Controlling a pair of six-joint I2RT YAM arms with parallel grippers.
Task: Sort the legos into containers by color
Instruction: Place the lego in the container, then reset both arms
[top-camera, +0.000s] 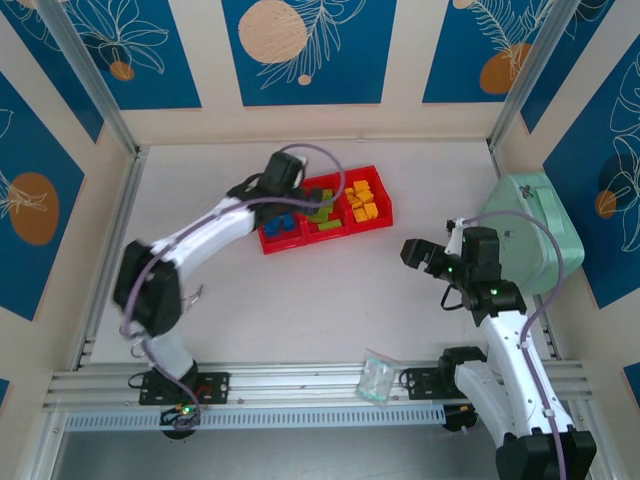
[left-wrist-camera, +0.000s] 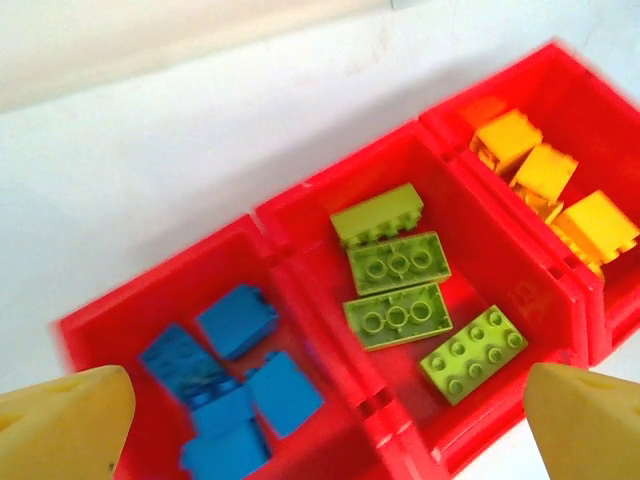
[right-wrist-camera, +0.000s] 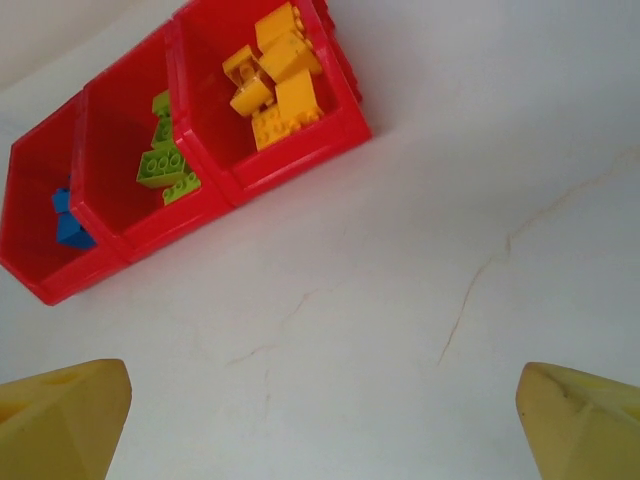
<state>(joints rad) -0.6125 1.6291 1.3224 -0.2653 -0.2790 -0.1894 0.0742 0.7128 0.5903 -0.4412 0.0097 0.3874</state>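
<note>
Legos are all in the red tray (right-wrist-camera: 300, 155), one colour per compartment. From the top camera: blue legos (left-wrist-camera: 235, 390) on the left, lime green legos (left-wrist-camera: 395, 300) in the middle, orange-yellow legos (left-wrist-camera: 545, 185) on the right. There are four green ones, one lying studs-up, two upside down and one on its side. Blue and yellow are piled up, so I can't get a clean count.

The tray sits toward the far middle of a white table (top-camera: 330, 310), skewed a bit against the table edges. The right wrist camera shows faint hairline marks on the tabletop. Walls (top-camera: 210, 120) are cream with blue leaf-print panels, and an aluminium frame (top-camera: 300, 385) runs along the near edge and up the corners. A mint green case (top-camera: 530, 235) sits at the right edge beside the right arm. A clear bag (top-camera: 377, 380) lies on the near rail between the two bases.

Left gripper (left-wrist-camera: 320, 425) hangs over the tray, above the blue and green compartments. Its jaws are spread wide and empty, with the yellow fingertips (left-wrist-camera: 60, 425) clear of the bricks.

Right gripper (top-camera: 412, 250) is well apart from the tray, nearer and to the right, over bare table. Its jaws are also wide apart, gripping nothing.
</note>
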